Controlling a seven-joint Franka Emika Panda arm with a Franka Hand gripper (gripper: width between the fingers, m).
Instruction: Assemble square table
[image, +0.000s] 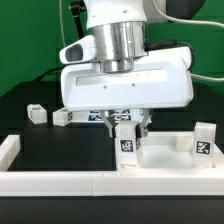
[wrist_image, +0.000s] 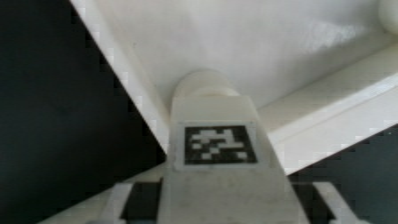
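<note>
One leg (image: 127, 143) (wrist_image: 217, 140) stands upright in the gripper (image: 127, 128) at the exterior view's left end of the square top (image: 170, 153) (wrist_image: 249, 50); a second leg (image: 203, 141) stands on its right corner. Two loose legs (image: 35, 113) (image: 62, 116) lie well to the left, behind the front border wall (image: 90, 181).

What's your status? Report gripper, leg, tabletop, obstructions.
Gripper shut on upright table leg. Leg over the square tabletop, seating unclear. Another leg standing toward exterior view's right, apart from it.

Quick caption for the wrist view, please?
Wrist view: end effector holding a tagged white table leg over the square tabletop.
</note>
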